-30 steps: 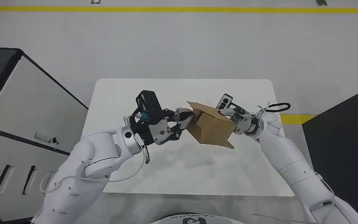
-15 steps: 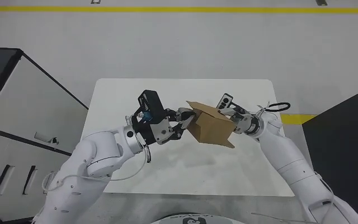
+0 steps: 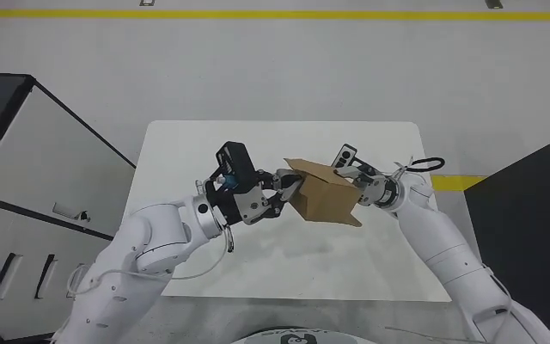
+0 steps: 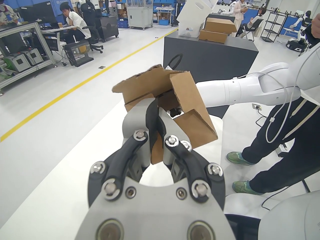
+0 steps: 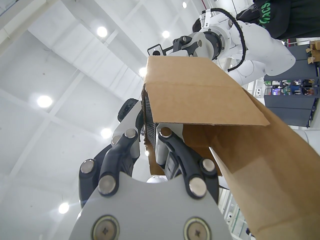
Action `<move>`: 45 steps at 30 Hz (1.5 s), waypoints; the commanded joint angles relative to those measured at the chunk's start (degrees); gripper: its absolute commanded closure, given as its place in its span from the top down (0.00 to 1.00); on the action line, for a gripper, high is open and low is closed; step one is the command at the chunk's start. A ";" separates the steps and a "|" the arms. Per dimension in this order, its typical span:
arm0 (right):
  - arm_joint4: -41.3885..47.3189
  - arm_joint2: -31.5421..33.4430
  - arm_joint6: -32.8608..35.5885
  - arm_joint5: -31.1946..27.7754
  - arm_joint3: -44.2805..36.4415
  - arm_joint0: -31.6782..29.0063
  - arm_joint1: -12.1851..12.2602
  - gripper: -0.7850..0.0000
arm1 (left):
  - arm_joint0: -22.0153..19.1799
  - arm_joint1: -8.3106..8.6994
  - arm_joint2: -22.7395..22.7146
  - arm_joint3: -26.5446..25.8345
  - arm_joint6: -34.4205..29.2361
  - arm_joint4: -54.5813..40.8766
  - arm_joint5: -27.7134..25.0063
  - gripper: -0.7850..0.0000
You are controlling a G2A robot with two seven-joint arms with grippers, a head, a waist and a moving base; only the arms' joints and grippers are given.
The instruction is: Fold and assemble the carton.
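A brown cardboard carton [image 3: 325, 193] hangs tilted above the middle of the white table [image 3: 189, 146], between both arms. My left gripper [image 3: 288, 182] is shut on nothing at the carton's left end; in the left wrist view its closed fingers [image 4: 155, 123] press against the open end [image 4: 160, 148] of the carton [image 4: 185, 101]. My right gripper [image 3: 354, 176] is shut on the panel edge at the right end; in the right wrist view the carton [image 5: 200, 101] spreads out above the gripper [image 5: 149, 131], whose pads clamp a cardboard edge. The carton's inside is partly hidden.
A light grey cabinet [image 3: 17, 95] stands left of the table and a dark one [image 3: 516, 206] to the right. A yellow line [image 3: 275, 14] crosses the floor behind. A person's legs [image 4: 270, 136] stand near the table's edge.
My left arm has shifted slightly to the right. The right arm has stayed still.
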 commanded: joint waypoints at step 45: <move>-0.59 2.60 -1.49 0.31 -0.74 -1.95 -0.22 0.00 | -1.56 0.76 -3.06 -7.33 13.04 45.58 -1.46 0.00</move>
